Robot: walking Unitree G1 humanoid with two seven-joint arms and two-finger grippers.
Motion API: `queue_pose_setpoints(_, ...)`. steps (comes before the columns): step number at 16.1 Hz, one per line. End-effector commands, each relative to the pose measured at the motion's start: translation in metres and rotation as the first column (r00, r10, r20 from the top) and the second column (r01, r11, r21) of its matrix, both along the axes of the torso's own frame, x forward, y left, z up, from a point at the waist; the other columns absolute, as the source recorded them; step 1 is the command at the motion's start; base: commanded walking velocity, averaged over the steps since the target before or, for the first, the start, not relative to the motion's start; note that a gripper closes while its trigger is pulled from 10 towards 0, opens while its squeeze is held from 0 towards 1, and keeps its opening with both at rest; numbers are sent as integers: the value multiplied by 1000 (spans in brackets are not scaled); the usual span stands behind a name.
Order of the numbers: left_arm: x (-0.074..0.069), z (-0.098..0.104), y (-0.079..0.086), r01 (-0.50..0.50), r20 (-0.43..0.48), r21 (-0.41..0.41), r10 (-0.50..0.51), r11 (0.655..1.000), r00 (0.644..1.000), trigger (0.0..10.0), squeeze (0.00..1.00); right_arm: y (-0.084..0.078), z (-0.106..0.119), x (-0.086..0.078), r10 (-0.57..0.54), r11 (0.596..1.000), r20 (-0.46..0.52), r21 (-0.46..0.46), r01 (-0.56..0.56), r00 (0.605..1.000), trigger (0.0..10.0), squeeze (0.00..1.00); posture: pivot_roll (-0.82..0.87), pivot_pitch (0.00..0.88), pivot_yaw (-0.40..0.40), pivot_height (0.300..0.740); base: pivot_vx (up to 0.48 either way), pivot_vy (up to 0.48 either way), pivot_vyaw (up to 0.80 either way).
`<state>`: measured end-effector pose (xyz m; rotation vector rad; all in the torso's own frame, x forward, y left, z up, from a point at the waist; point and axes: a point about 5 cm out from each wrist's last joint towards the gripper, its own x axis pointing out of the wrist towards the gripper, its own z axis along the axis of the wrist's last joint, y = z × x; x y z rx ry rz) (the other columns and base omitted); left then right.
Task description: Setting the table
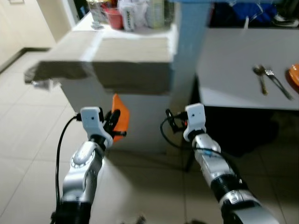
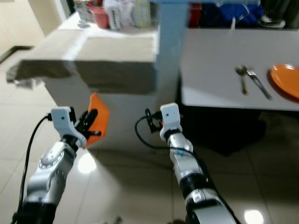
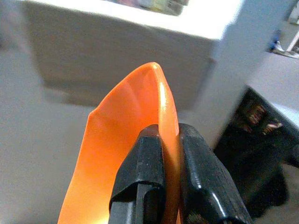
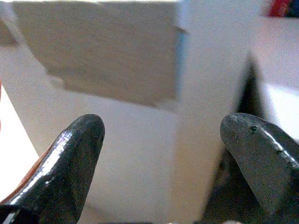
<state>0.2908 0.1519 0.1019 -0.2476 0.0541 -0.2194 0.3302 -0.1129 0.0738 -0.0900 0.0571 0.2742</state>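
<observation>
My left gripper (image 1: 114, 122) is shut on the rim of an orange plate (image 1: 120, 114), held edge-up at table-top height in front of a white counter. In the left wrist view the two black fingers (image 3: 140, 177) pinch the plate (image 3: 121, 135) tightly. My right gripper (image 4: 163, 135) is open with nothing between its fingers; it hovers beside the left one (image 1: 174, 119), pointing at the counter. On the grey table (image 1: 233, 60) to the right lie a spoon (image 1: 260, 78), a fork (image 1: 279, 83) and a second orange plate (image 2: 286, 79) at the far right edge.
A white counter (image 1: 131, 51) stands straight ahead, with a red cup (image 1: 113, 17) and several packages at its back. A pale blue pillar (image 1: 189, 42) separates it from the table. Dark space lies under the table. Tiled floor (image 1: 28, 126) opens to the left.
</observation>
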Motion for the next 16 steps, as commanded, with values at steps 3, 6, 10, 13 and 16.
queue_pose_setpoints(3,1,9,-7,32,44,1,-32,999,999,0,0,-2,2,1,1,1000,9,-13,-1,1000,10000,0,-92,0,81,736,0,-480,0)
queue_pose_setpoints(6,2,10,-10,39,52,7,-39,999,998,0,0,0,1,0,11,1000,10,-13,-11,1000,10000,0,-93,0,79,736,0,-480,0)
queue_pose_setpoints(10,3,10,-11,42,53,15,-43,999,998,0,0,1,1,-1,22,1000,15,-20,-22,1000,10000,0,-93,0,79,736,0,-476,0)
queue_pose_setpoints(13,3,10,-13,56,53,29,-58,998,997,0,0,1,1,-2,35,999,26,-25,-34,999,10000,0,-101,0,84,736,0,-460,0)
queue_pose_setpoints(16,4,9,-14,65,51,46,-67,997,996,0,0,1,1,-3,37,999,30,-27,-36,999,10000,0,-108,0,89,736,0,-446,0)
